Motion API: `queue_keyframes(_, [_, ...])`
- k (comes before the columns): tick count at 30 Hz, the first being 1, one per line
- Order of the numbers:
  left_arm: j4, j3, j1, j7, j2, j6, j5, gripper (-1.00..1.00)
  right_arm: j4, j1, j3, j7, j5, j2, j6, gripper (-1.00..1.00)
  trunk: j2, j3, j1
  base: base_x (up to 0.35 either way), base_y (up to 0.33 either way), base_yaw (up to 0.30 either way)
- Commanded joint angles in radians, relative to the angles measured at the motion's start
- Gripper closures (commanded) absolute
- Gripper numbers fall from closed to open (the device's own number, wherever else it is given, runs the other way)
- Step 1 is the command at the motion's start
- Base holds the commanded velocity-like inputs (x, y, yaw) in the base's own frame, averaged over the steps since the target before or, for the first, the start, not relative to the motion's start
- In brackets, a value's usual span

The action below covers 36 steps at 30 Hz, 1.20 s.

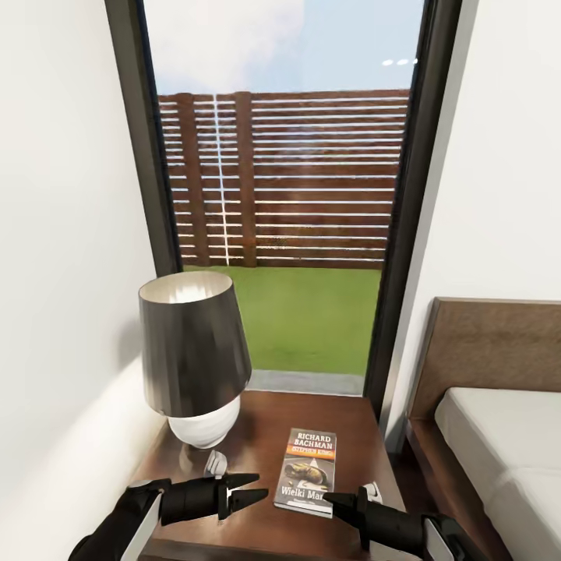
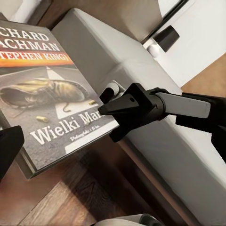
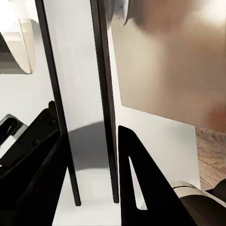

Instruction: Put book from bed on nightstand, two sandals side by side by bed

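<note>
Taking the nightstand [image 1: 265, 436] as your reference: it is a low cabinet with a glossy dark brown wood top that shows grain and reflections.

At its far left corner stands a table lamp [image 1: 193, 354], with a tapered dark grey shade, pale inside, on a rounded ribbed white base. The lamp sits close to the white wall and crowds the left part of the top.

Over the near left edge you have your left hand [image 1: 248, 488], matte black with pointed fingers. The fingers are spread, with nothing between them, and their tips point toward the book.

The book [image 1: 308, 470] lies flat on the nightstand, right of centre and toward the near edge. It is a thin paperback with a glossy dark cover, white "Richard Bachman" lettering, an orange band and a picture of a worn shoe. In the left wrist view the book [image 2: 44, 94] rests on the wood with its corner near the edge.

Just right of the book, at the near right corner, sits your right hand [image 1: 340, 499]. From these views you can tell that it is spread. It is close to the book's edge; contact cannot be confirmed.

Behind the nightstand is a tall black-framed window [image 1: 284, 179], showing grass and a slatted brown fence.

Right of the nightstand stands the bed [image 1: 506, 436], with a smooth pale mattress, dark wooden frame and flat brown headboard.
</note>
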State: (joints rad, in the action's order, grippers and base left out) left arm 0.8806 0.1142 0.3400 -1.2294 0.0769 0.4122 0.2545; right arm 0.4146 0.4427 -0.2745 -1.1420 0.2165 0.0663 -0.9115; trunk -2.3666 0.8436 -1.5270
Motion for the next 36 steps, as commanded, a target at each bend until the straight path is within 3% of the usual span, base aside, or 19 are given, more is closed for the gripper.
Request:
queue_keyframes(1, [0.0,0.004,0.001,0.001,0.001,0.011,0.009,-1.0,0.0,0.001,-0.003,-0.002,0.0,0.0,-0.004,1.0,0.0,0.001,0.0,0.112,0.0,0.0])
queue_keyframes(25, [0.0,0.004,0.001,0.002,0.001,0.011,0.009,-1.0,0.0,0.001,-0.003,-0.002,0.0,0.0,-0.004,1.0,0.0,0.001,0.0,0.072,0.0,0.0])
queue_keyframes(36, [0.0,0.004,0.001,0.002,0.001,0.011,0.009,-1.0,0.0,0.001,-0.003,-0.002,0.0,0.0,-0.004,1.0,-0.077,0.036,-0.042,0.0,0.0,0.0])
